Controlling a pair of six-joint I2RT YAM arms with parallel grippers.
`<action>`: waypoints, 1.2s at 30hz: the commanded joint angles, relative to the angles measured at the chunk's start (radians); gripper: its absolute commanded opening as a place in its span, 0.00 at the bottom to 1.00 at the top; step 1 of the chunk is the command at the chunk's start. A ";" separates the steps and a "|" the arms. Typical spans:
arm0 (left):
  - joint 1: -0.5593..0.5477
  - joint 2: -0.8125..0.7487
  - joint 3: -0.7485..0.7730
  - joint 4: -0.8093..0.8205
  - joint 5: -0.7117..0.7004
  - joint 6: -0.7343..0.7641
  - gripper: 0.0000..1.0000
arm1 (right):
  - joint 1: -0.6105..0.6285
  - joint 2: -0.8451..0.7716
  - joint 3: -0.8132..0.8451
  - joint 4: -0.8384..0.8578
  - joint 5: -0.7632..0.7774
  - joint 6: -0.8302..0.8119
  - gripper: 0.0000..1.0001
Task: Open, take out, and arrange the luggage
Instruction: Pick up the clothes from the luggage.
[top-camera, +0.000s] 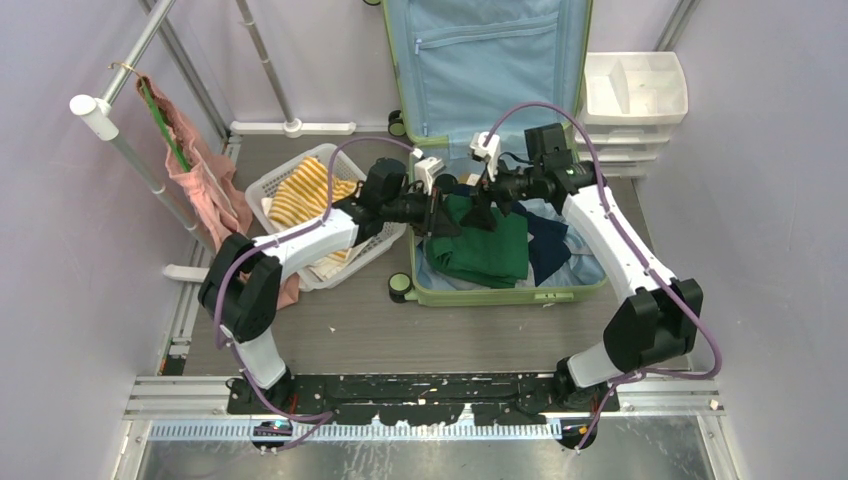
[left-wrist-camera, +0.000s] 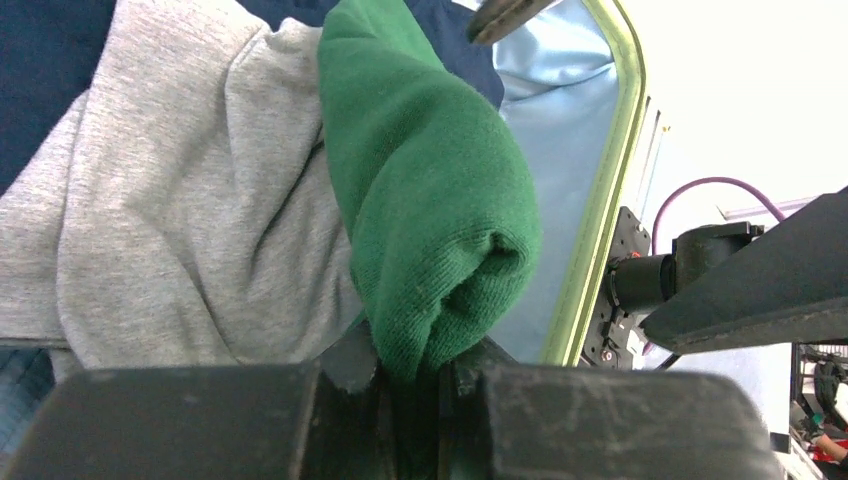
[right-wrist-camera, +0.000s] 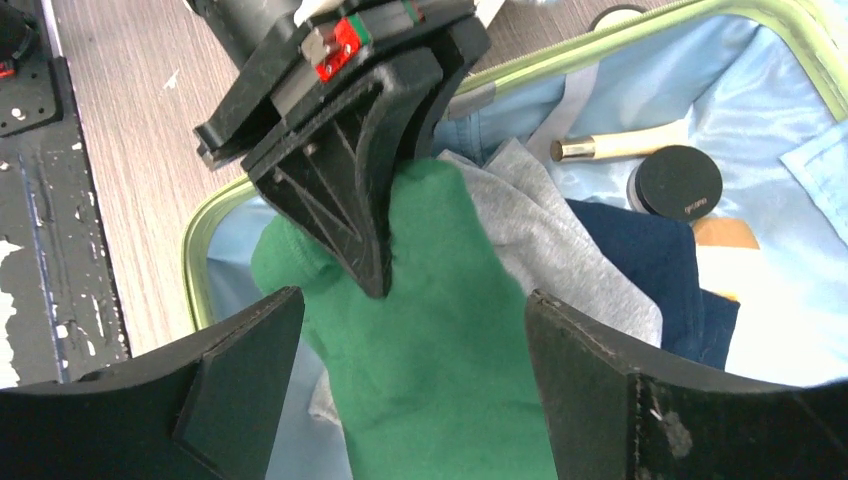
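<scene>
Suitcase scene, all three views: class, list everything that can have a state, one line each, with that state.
luggage, open, lid standing upright.
green knit garment, fold pinched, rest lying in the luggage.
left pincer, shut on the green knit garment.
right pincer, open, fingers either side of the garment.
white mesh basket, holding striped cloth.

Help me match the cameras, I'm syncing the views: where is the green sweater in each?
Top external: green sweater centre, in the open luggage.
Left wrist: centre, pinched in the left gripper.
Right wrist: bottom centre, inside the open right gripper.
Shared landmark: the luggage's light-green rim.
</scene>
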 joint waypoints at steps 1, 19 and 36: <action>0.005 -0.080 0.091 -0.112 -0.027 0.047 0.00 | -0.041 -0.085 -0.034 0.040 -0.057 0.055 0.87; 0.021 -0.025 0.307 -0.426 -0.104 0.042 0.00 | -0.266 -0.275 -0.293 0.107 -0.161 0.181 0.93; 0.053 0.013 0.640 -0.985 -0.235 0.194 0.00 | -0.266 -0.262 -0.286 0.048 -0.112 0.158 0.93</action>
